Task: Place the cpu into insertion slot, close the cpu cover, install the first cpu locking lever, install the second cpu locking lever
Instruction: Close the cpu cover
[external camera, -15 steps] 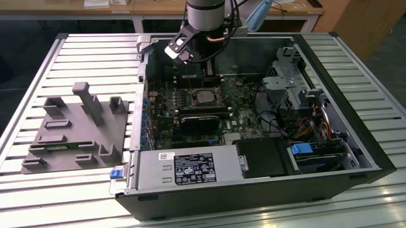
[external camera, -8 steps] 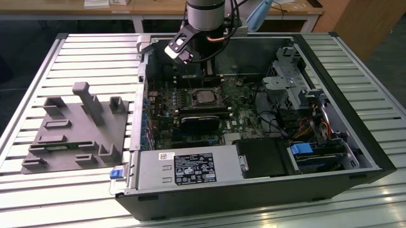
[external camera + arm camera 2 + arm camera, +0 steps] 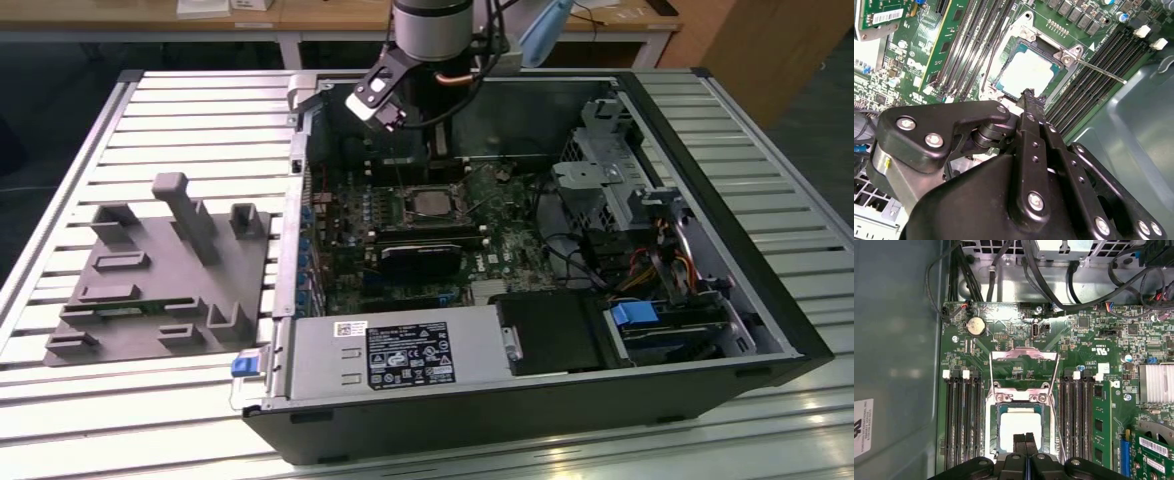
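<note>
First wrist view: cpu (image 3: 1019,424) lies flat in the insertion slot (image 3: 997,412), silver top bare, square with the black socket frame. Gripper (image 3: 1025,440) sits right over the cpu edge nearest the camera, fingers pressed together, nothing between them. Can't tell if the tips touch the chip or hover just above it. The cpu cover (image 3: 1024,356) is flipped up and open on the far side of the slot from the gripper, and green board shows through its window. A thin lever rod (image 3: 1055,407) runs along one side of the slot. Black memory slots (image 3: 961,415) flank the socket on both sides.

Second wrist view: same layout. The closed gripper (image 3: 1029,97) tip is at the cpu (image 3: 1026,75) edge, and the lever rod (image 3: 1099,70) sticks out away from the socket over the memory slots.

Exterior view: arm (image 3: 430,30) reaches down into an open computer case (image 3: 747,290) lying on a slatted worktop (image 3: 174,110), above the cpu (image 3: 430,203) on the board. A grey fixture (image 3: 160,270) sits on the worktop at the exterior view's left, close beside the case.
</note>
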You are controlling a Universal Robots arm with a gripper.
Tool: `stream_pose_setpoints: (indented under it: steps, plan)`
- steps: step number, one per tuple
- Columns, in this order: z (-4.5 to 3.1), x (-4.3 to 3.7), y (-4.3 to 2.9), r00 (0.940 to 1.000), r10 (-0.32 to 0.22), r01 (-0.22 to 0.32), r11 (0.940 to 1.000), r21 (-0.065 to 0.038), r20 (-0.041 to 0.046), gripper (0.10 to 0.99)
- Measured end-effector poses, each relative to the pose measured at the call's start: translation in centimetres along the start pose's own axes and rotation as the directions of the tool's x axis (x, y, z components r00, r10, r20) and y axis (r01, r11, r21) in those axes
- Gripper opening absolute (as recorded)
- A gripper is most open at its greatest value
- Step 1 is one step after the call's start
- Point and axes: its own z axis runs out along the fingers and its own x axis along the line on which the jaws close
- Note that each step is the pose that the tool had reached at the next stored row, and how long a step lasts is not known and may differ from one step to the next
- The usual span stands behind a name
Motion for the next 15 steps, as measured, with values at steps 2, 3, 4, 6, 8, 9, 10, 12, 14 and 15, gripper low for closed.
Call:
stream_pose_setpoints:
  steps: [2, 3, 4, 6, 8, 9, 10, 12, 14, 15]
  plan:
    - [-0.31, 0.00, 0.03, 1.0000, 0.000, 0.000, 1.0000, 0.000, 0.0000, 0.102]
    - [-0.45, 0.00, 0.04, 1.0000, 0.000, 0.000, 1.0000, 0.000, 0.0000, 0.102]
    - [-0.54, 0.00, 0.05, 1.0000, 0.000, 0.000, 1.0000, 0.000, 0.0000, 0.102]
    - [-0.54, 0.00, 0.05, 1.0000, 0.000, 0.000, 1.0000, 0.000, -0.0002, 0.102]
    - [-0.55, 0.00, 0.05, 1.0000, 0.000, 0.000, 1.0000, 0.000, -0.0003, 0.102]
    - [-0.55, 0.00, 0.05, 1.0000, 0.000, 0.000, 1.0000, 0.000, -0.0002, 0.102]
    - [-0.56, 0.00, 0.06, 1.0000, 0.000, 0.000, 1.0000, 0.000, 0.0000, 0.102]
    - [-0.54, 0.00, 0.25, 1.0000, 0.000, 0.000, 1.0000, 0.000, 0.0001, 0.102]
    - [-0.51, 0.01, 0.62, 1.0000, 0.000, 0.000, 1.0000, 0.000, -0.0001, 0.102]
    - [-0.49, 0.01, 0.87, 1.0000, 0.000, 0.000, 1.0000, 0.000, 0.0000, 0.102]
